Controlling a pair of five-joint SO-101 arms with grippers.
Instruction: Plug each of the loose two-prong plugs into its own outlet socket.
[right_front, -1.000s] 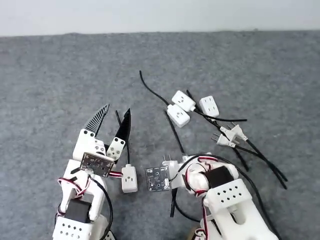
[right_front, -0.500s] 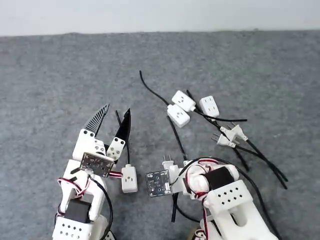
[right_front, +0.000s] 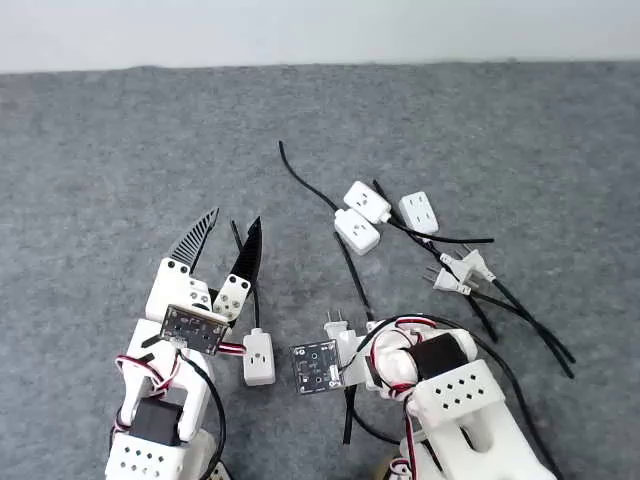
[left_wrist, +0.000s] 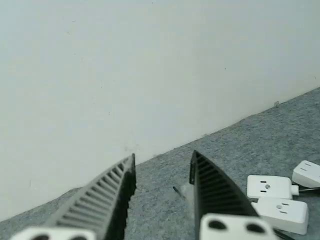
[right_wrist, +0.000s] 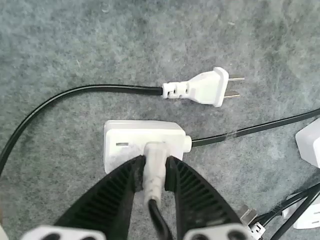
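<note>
Between the fingers of the right gripper (right_wrist: 153, 164) sits a white plug (right_wrist: 154, 150), pinched tight from both sides. Its black cord (right_wrist: 159, 220) runs back under the gripper. The front end of this plug meets the slotted face of a white outlet (right_wrist: 135, 140) that lies just ahead of the fingertips. The prongs are hidden, so how deep they sit I cannot tell. Just beyond that outlet a second plug (right_wrist: 200, 89) lies loose on the grey carpet (right_wrist: 60, 40), apart from the outlet, with both prongs bare.

Beside the left arm, behind its fingertips and on the side toward the right arm, lies a spare outlet (right_front: 258, 358). The left gripper (right_front: 234, 220) is partly open and has hold of nothing; it points toward the white wall (left_wrist: 150, 60).

Farther ahead of the right gripper and to its right, two loose plugs (right_front: 458, 272) lie close together, and their cords cross. Well ahead of the left gripper, to its right, two touching outlets (right_front: 357, 232) lie on the carpet, and a single outlet (right_front: 418, 212) is just beside them.
</note>
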